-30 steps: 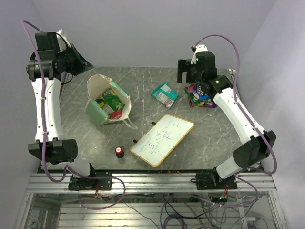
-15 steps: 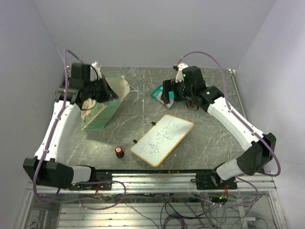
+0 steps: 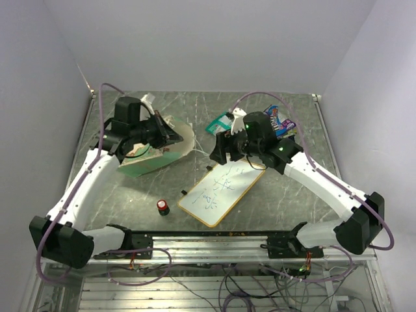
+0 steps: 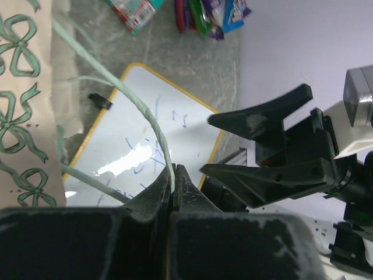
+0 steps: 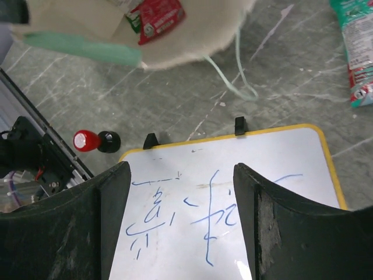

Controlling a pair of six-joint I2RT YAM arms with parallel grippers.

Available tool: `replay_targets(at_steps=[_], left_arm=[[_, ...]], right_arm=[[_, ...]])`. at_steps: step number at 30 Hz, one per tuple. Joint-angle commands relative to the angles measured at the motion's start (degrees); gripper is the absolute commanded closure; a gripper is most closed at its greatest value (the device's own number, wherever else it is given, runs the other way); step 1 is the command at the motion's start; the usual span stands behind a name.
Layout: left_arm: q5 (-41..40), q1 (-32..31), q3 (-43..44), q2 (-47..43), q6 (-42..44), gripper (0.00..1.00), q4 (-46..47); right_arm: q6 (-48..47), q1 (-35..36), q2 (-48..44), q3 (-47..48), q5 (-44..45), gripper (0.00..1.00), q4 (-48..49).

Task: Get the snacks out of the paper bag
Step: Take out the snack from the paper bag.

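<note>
Gripped the string handle (image 4: 156, 128) of the paper bag (image 3: 146, 166) in clenched left jaws. Hovered released right jaws above the whiteboard (image 5: 192, 175), pink-red packet (image 5: 156, 13) in the bag mouth just ahead. Needed taut handle, low entry.

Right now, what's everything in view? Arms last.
paper bag: 1, green with a cream inside, left side of table
string handle: 1 held, pale, pinched by left gripper
red packet: 1 seen, at the bag's mouth
green-and-white packet: 1, far centre, partly behind the right arm
multicoloured packets: small pile, blue/purple, far right; count unclear
whiteboard: 1, white, wood frame, near centre
red-capped cylinder: 1, black, left of whiteboard
table: 1, grey marbled
left gripper: shut on the handle
right gripper: open, empty, over the whiteboard
</note>
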Motion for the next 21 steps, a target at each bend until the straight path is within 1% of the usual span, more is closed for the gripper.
replay_targets(at_steps=[1,3,6,8,10,11,13,15,18,19,21], left_arm=[[-1.6,-6.9,1.6,1.4,-3.2,0.93,3.3],[-3.6,-9.8,0.2,0.3,-4.2,0.93,3.3],[-8.4,-11.1,-1.0,-3.4,-3.5,0.93,-2.3],[-12.4,-11.1,-1.1,-6.3,-2.3,0.93,-6.5],[-17.2,-11.0,-0.5,-8.7,-0.6,0.93,-11.2],[-20.1,-11.0,0.1,-9.5,-0.1,0.93,-13.9],[-25.6,-10.9,1.8,-10.7,0.3,0.93,-20.2],[-29.5,-10.9,2.9,-12.0,0.0,0.93,-23.3],[-32.8,-10.8,2.8,-13.8,-1.8,0.93,-26.3],[-32.1,-10.9,1.9,-14.3,-2.4,0.93,-26.0],[-29.7,-10.9,-0.5,-15.4,-3.1,0.93,-24.8]], right_arm=[[-0.7,1.4,-1.1,-3.0,-1.5,0.31,6.3],[-2.8,1.4,-1.7,-5.7,-1.5,0.33,10.7],[-6.2,1.5,-1.3,-10.1,-1.6,0.46,19.6],[-7.6,1.6,0.0,-13.6,-1.8,0.51,25.9],[-9.8,1.7,1.5,-16.9,-5.7,0.55,33.4],[-12.7,2.5,2.5,-18.5,-7.1,0.56,37.2],[-18.2,5.8,3.8,-21.5,-6.7,0.57,43.8],[-24.0,8.8,5.6,-23.8,-7.5,0.57,50.9],[-31.7,12.7,9.9,-22.7,-7.9,0.58,56.2],[-32.6,13.5,11.7,-21.1,-7.2,0.59,56.9],[-33.0,14.4,15.2,-18.1,-5.6,0.64,57.5]])
